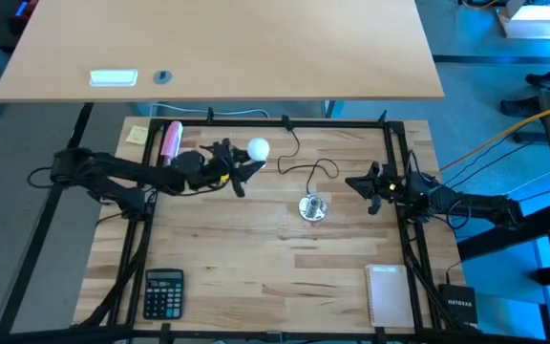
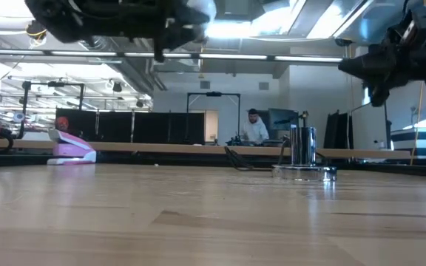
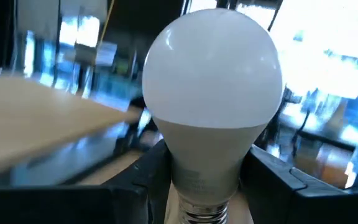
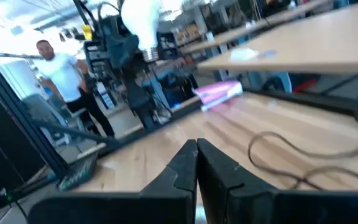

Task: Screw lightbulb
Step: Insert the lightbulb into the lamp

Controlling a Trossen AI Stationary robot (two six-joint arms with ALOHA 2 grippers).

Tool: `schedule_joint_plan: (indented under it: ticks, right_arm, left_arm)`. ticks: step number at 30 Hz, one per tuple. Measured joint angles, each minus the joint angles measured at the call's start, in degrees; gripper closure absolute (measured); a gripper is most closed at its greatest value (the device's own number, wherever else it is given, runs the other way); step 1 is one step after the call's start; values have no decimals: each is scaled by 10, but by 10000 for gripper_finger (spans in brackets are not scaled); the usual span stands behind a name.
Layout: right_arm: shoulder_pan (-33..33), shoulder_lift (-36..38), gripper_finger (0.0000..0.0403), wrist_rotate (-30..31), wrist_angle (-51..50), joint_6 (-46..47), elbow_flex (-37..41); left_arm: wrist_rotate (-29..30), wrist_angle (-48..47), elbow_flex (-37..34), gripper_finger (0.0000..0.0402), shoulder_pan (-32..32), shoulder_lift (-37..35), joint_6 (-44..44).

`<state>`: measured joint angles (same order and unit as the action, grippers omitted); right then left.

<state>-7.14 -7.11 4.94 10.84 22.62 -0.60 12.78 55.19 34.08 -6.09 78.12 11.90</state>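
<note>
The white lightbulb [image 1: 258, 149] is held in my left gripper [image 1: 245, 165], high above the table at its far left-centre. It fills the left wrist view [image 3: 213, 87] and also shows in the right wrist view [image 4: 140, 20]. The round silver socket [image 1: 313, 207] stands upright on the table's middle, with its black cord [image 1: 304, 167] running toward the far edge. It also shows in the low view [image 2: 302, 157]. My right gripper [image 1: 359, 182] is shut and empty, raised to the right of the socket. My left gripper pinches the bulb's narrow white neck [image 3: 204, 168], just above the metal screw base [image 3: 201, 213], between its two fingers [image 3: 151, 177]. The round globe sticks out past the fingertips. The bulb is lifted clear of the table.
A long pink-and-white object [image 1: 170, 141] lies at the far left beside a yellow note [image 1: 137, 134]. A calculator [image 1: 163, 292] lies at the near left and a notebook [image 1: 387, 295] at the near right. A person [image 4: 61, 74] stands beyond the table.
</note>
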Motion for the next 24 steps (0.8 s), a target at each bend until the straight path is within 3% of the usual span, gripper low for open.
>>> schedule_joint_plan:
  ticks: [3,7,13,24]
  right_arm:
    - [0,-29,388,-7,90,-4,0]
    - [0,-88,388,-52,190,-4,-3]
    - [0,-202,382,-50,194,-5,-47]
    - [0,-407,259,-103,211,-38,-140]
  left_arm:
    - [-23,64,26,249,3,47,9]
    - [-51,67,89,249,16,101,1]
    - [-63,36,170,249,41,149,-15]
    - [-58,-30,200,249,45,165,-19]
